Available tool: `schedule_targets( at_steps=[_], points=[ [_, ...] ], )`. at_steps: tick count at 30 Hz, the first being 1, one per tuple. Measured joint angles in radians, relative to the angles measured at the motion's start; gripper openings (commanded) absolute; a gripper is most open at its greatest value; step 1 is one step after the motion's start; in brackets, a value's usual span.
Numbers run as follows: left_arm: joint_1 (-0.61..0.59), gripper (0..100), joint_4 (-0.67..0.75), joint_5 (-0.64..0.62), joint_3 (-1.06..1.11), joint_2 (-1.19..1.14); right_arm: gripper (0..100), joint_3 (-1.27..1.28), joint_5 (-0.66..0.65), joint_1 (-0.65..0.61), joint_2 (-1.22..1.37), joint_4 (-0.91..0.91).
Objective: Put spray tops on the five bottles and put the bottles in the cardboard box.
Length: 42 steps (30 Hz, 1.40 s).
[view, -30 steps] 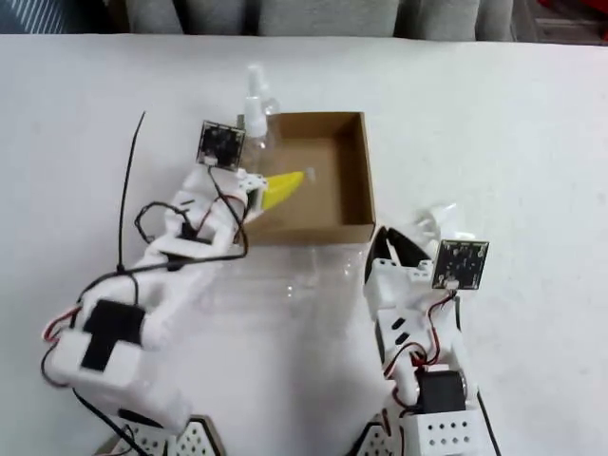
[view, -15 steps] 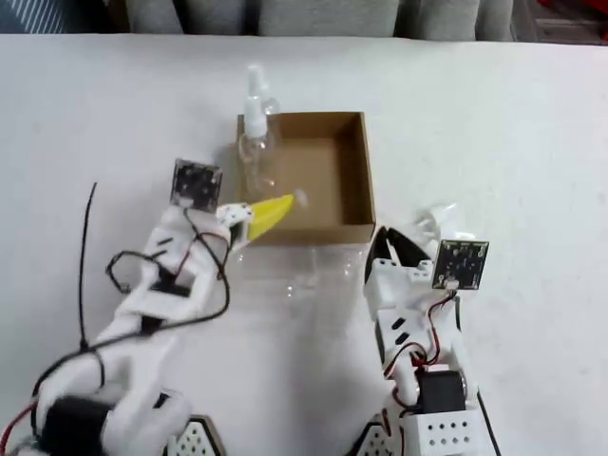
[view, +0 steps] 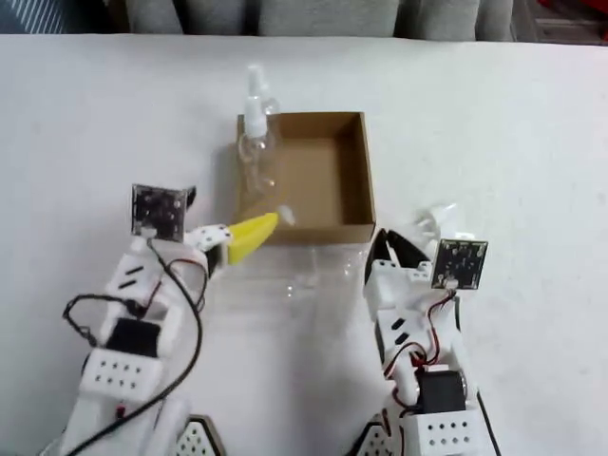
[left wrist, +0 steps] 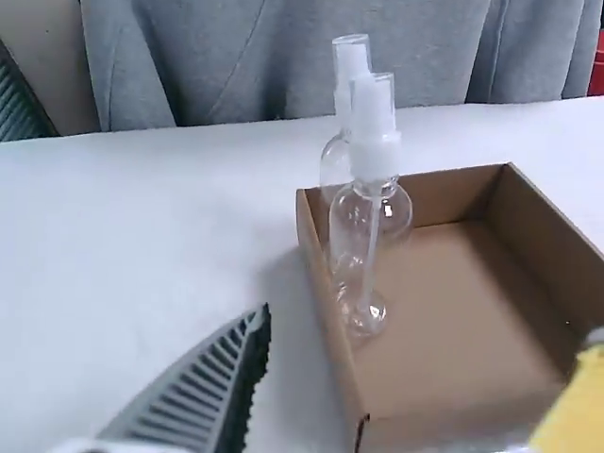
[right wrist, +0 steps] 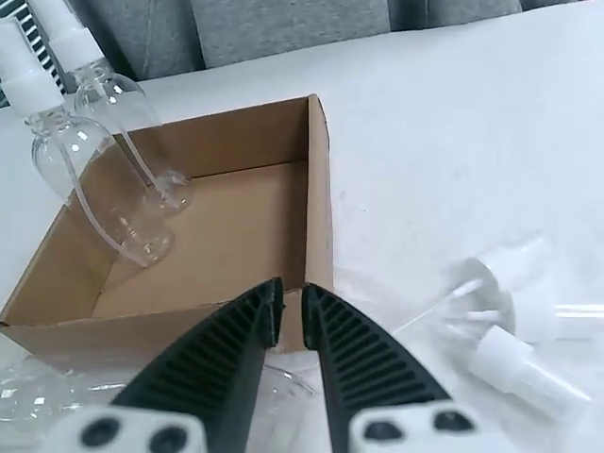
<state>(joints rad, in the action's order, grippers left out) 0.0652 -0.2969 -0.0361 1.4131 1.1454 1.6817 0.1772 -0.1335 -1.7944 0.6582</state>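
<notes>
Clear bottle [left wrist: 370, 212] upright in cardboard box [left wrist: 528, 217] (spray top [left wrist: 374, 113] up).

You're looking at a tabletop robot bench, probably in an office or meeting room. Plain white table [view: 513, 123], grey padded chairs [left wrist: 236, 57] lined up along its far edge. Two small white arms [view: 123, 351] sit at the near edge, with bare circuit boards [view: 459, 263] and loose wires [view: 190, 323]. Can't narrow it further.

cardboard box [view: 313, 231] floor lies mostly open; upright bottles [view: 256, 142] crowd its far left corner. loose spray tops [view: 442, 220] litter the bench [view: 494, 123] on its right.
</notes>
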Motion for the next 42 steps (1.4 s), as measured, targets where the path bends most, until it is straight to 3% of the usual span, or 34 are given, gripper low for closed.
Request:
schedule_targets(
  at_steps=[8, 14, 20, 29, 33, 42],
  points=[
    [-0.028, 45, -0.365, -0.008, 0.0, 0.324, 1.8, 0.0, 0.0, 0.046, 0.0, 0.003],
    [-0.089, 45, -0.528, -0.008, 0.075, 0.549, 1.8, 0.0, 0.0, 0.092, 0.0, 0.003],
    [-0.164, 42, -0.569, -0.008, 0.19, 0.667, 1.8, 0.0, 0.0, 0.126, 0.0, 0.003],
    [-0.206, 1, -0.569, -0.008, 0.281, 0.669, 1.8, 0.0, 0.0, 0.13, 0.0, 0.052],
    [-0.224, 8, -0.569, -0.008, 0.282, 0.669, 1.8, 0.0, 0.0, 0.13, 0.0, 0.081],
    [-0.224, 9, -0.658, -0.008, 0.282, 0.669, 1.8, 0.0, 0.0, 0.253, 0.0, 0.097]
  ],
)
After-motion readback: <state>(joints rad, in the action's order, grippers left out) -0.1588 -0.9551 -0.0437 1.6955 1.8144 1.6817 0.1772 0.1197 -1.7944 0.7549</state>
